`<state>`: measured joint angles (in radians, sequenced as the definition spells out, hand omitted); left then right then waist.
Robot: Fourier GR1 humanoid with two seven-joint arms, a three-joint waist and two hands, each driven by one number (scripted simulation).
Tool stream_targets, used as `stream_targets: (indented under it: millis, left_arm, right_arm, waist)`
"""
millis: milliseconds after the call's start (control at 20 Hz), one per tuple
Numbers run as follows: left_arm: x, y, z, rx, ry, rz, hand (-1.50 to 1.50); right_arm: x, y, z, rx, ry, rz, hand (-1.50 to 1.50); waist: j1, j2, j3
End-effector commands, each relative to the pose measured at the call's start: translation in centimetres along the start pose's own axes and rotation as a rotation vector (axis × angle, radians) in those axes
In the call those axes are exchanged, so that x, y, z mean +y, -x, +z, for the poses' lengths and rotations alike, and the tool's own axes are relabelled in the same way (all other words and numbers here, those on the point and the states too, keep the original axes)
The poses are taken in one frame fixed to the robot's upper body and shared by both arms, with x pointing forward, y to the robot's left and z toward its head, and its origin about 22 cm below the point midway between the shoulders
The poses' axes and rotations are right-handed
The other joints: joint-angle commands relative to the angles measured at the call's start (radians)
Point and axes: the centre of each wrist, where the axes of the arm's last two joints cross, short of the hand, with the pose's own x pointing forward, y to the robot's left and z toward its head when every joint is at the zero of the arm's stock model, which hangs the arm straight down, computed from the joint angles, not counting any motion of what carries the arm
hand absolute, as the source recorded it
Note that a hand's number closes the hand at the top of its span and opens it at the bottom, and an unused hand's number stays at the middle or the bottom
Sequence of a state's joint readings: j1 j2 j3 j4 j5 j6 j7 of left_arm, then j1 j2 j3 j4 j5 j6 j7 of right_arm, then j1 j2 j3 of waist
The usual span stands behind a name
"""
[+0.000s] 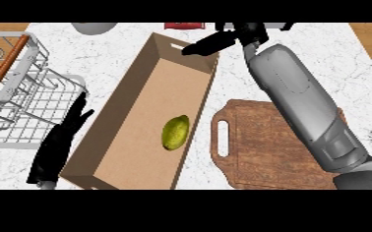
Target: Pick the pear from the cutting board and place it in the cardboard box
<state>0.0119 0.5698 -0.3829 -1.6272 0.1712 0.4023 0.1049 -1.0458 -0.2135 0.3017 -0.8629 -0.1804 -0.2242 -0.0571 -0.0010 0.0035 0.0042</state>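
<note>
White marble counter (109,49) carries everything in view. On the floor of the box (156,86) lies the pear (175,132), on its side, its long axis running roughly along the box's length, tilted a little toward the right wall; which end is the stem I cannot tell. It sits in the nearer half of the box, close to the right wall, well below and to the left of the right hand (218,42). That hand hangs over the box's far right corner, fingers stretched out leftward and fairly straight, holding nothing; whether they brush the rim I cannot tell. Below its forearm lies the board (254,152), bare, its handle slot toward the box. The left hand (62,140) rests at the box's near left side, fingers up and relaxed, with a wire rack (33,103) just to its left.
</note>
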Motion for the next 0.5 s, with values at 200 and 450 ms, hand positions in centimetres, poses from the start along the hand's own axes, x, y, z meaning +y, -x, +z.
stream_targets:
  millis: [200, 450]
  left_arm:
    - [6.2, 1.9, -1.8, 0.061, -0.240, -0.139, 0.00]
    - [7.2, 1.8, -1.9, 0.060, -0.250, -0.141, 0.00]
  right_arm:
    - [-10.8, 2.2, 1.8, 0.011, 0.004, 0.023, -1.50]
    - [-15.4, 3.8, 4.2, 0.023, -0.087, 0.081, -1.50]
  waist:
    - [-0.004, 0.006, -0.004]
    - [-0.006, 0.004, -0.005]
